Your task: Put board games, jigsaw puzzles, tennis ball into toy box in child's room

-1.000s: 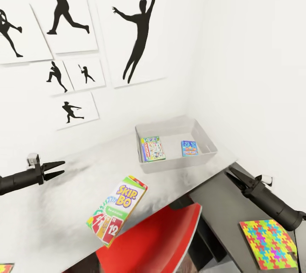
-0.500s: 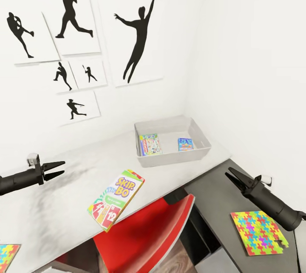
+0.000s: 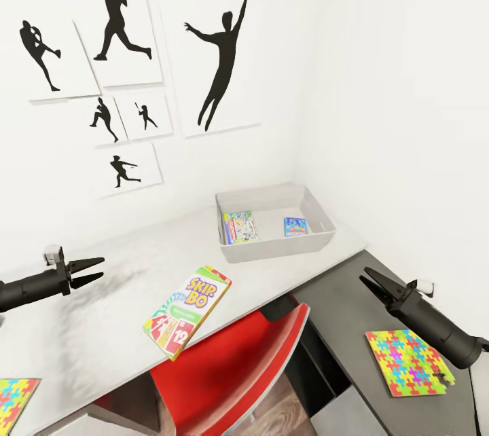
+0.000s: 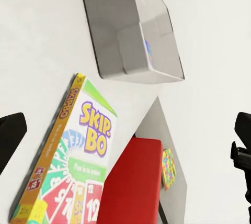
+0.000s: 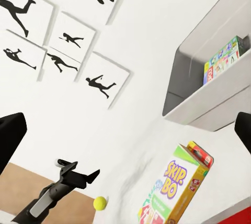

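The light grey toy box (image 3: pixel 275 251) stands at the far right end of the pale table (image 3: pixel 115 300). Two board games lie inside it: a white-blue one (image 3: pixel 240 227) and a smaller blue one (image 3: pixel 295 227). The Skip-Bo board game (image 3: pixel 188 310) lies flat near the table's front edge. One jigsaw puzzle (image 3: pixel 407 361) rests on the lower dark grey top, another (image 3: pixel 13 401) at the table's near left. The tennis ball (image 5: pixel 100 202) sits on the table beyond my left arm. My left gripper (image 3: pixel 102 268) and right gripper (image 3: pixel 364 275) hover open and empty.
A red chair (image 3: pixel 231 368) is tucked under the table just below the Skip-Bo box. White walls with black baseball silhouette prints (image 3: pixel 217 49) close off the corner behind the toy box. The dark grey top (image 3: pixel 339 314) runs along the right wall.
The whole view has shifted as the camera moved: the table's things look smaller and farther, and the near-left puzzle has come into view. Both arms hold the same pose.
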